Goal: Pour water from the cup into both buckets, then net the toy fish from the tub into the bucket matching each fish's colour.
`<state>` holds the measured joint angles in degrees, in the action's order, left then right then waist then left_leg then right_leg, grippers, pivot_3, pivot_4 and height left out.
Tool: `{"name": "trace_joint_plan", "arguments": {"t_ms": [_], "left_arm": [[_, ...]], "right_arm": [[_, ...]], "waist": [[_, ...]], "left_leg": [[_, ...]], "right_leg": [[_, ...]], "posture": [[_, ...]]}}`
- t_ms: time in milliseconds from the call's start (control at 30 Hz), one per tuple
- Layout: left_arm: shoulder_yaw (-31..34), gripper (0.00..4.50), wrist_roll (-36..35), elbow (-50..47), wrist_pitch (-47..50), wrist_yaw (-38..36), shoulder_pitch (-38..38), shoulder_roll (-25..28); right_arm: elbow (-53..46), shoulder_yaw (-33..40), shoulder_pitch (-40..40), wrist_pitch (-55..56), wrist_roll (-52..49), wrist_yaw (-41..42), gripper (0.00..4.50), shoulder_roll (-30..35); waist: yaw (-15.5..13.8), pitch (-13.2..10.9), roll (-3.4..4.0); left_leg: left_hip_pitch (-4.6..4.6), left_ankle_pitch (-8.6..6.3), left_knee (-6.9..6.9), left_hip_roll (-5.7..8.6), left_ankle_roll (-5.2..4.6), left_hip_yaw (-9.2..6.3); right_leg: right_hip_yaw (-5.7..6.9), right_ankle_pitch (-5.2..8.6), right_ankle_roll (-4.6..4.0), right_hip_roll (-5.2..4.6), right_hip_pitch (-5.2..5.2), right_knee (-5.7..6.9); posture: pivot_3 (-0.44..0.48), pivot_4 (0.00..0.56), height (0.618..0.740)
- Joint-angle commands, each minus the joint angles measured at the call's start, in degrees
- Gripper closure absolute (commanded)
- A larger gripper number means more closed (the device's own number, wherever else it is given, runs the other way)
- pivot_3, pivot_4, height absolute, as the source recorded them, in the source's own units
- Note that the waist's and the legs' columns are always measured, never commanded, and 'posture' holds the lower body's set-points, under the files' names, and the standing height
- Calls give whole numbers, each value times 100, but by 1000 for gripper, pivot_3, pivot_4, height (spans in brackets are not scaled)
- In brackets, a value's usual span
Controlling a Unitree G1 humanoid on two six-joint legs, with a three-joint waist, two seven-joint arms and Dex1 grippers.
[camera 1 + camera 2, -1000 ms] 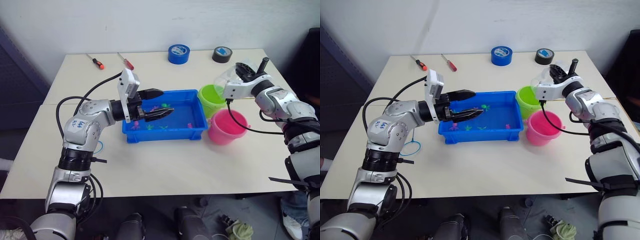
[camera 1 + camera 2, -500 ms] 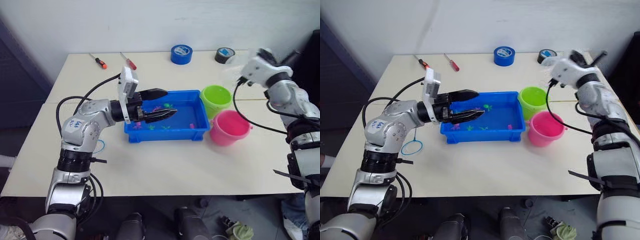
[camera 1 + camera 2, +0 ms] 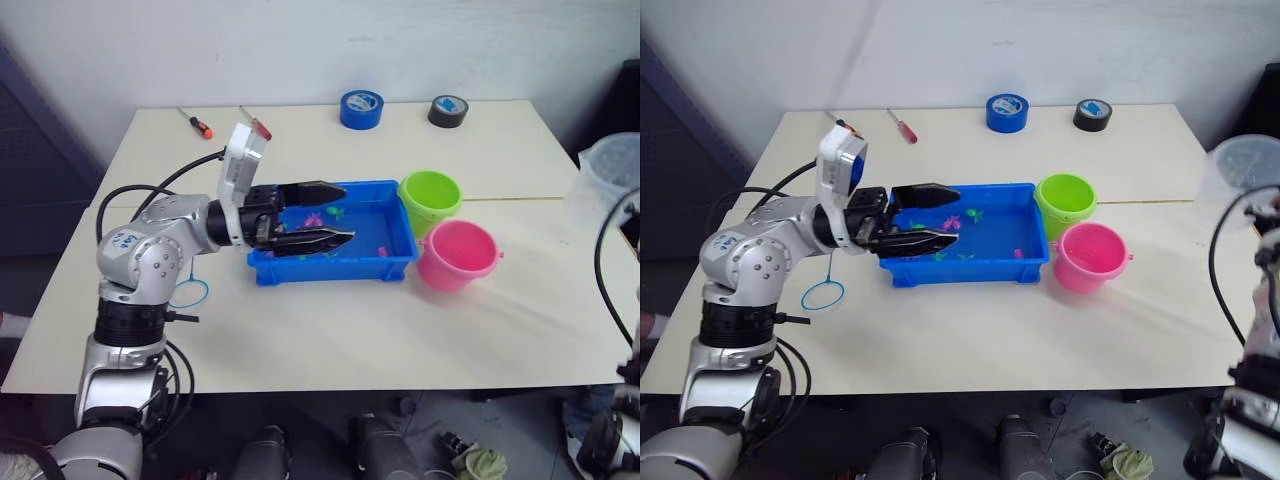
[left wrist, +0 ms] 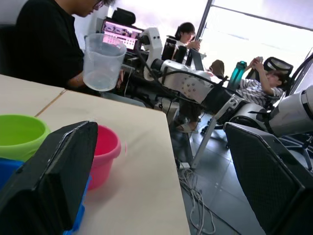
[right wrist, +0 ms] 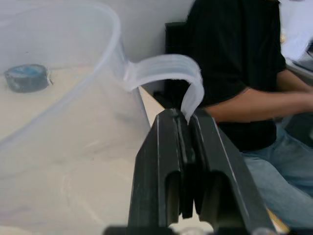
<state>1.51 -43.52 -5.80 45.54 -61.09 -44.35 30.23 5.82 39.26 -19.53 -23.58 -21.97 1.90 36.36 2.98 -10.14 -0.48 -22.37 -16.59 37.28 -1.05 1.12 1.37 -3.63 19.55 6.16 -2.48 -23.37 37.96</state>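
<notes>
The cup [image 3: 610,172] hangs upright in the air at the 3 o'clock edge of the scene, over the counter [image 3: 330,330] and well apart from both buckets. The right tool [image 5: 185,128] is clamped together on the cup's clear strap handle [image 5: 168,68]. A person in a black top [image 5: 234,63] sits just behind it.

The green bucket [image 3: 430,198] and the pink bucket [image 3: 458,254] stand upright on the counter, touching or nearly so, the pink 1 toward 5 o'clock of the green. Both sit just beside the 3 o'clock end of the tub [image 3: 390,262].

The tub lies at the counter's middle, with tiny pink and green toy fish [image 3: 952,222] scattered inside. The left tool [image 3: 338,212] hovers over the tub's 9 o'clock half, its 2 fingers apart and holding nothing.

The net [image 3: 823,294] lies flat on the counter toward 8 o'clock of the tub.

At the 12 o'clock edge lie 2 screwdrivers [image 3: 192,122], a blue tape roll [image 3: 359,108] and a black tape roll [image 3: 447,110].
</notes>
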Motion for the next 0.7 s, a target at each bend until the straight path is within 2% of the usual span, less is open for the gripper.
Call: {"name": "trace_joint_plan", "arguments": {"t_ms": [33,133,267,567,667,700], "left_arm": [[-126,0,18,-234,-179,-544,56,307],[-230,0,57,-265,-299,-797,80,425],[-247,0,11,-294,-311,-789,58,355],[-312,0,63,-297,-345,-723,47,189],[-313,0,44,-259,-308,-687,-2,131],[-315,0,35,-238,-295,-679,-24,108]], "right_arm": [[-1473,525,820,-690,-627,-187,4470,-496],[-2088,680,1381,-1098,-1103,-328,4470,-1081],[-2359,621,1900,-1166,-1321,-420,4470,-1693],[-1920,-9,2582,-232,-646,-90,4470,-2092],[-1869,-120,2804,10,-458,-15,3462,-2097],[-1874,-165,2919,97,-370,16,2939,-2104]], "waist": [[-8,0,1],[-17,1,2],[-28,1,1],[-89,1,1],[-98,1,1],[-103,1,1]], "left_leg": [[5,1,-1,1,0,0],[9,4,-3,5,-4,2],[13,7,-5,16,-28,5],[15,2,-4,22,-40,13],[18,1,-6,21,-40,14],[18,1,-6,21,-40,14]], "right_leg": [[-2,0,0,0,0,-3],[-11,1,-1,6,0,-7],[-39,1,-1,4,1,-5],[-79,0,-1,11,0,-9],[-86,0,-1,16,0,-8],[-88,0,-1,17,0,-8]], "posture": [[0,150,740],[0,150,740],[0,150,740],[0,150,740],[0,150,740],[0,150,740]]}}
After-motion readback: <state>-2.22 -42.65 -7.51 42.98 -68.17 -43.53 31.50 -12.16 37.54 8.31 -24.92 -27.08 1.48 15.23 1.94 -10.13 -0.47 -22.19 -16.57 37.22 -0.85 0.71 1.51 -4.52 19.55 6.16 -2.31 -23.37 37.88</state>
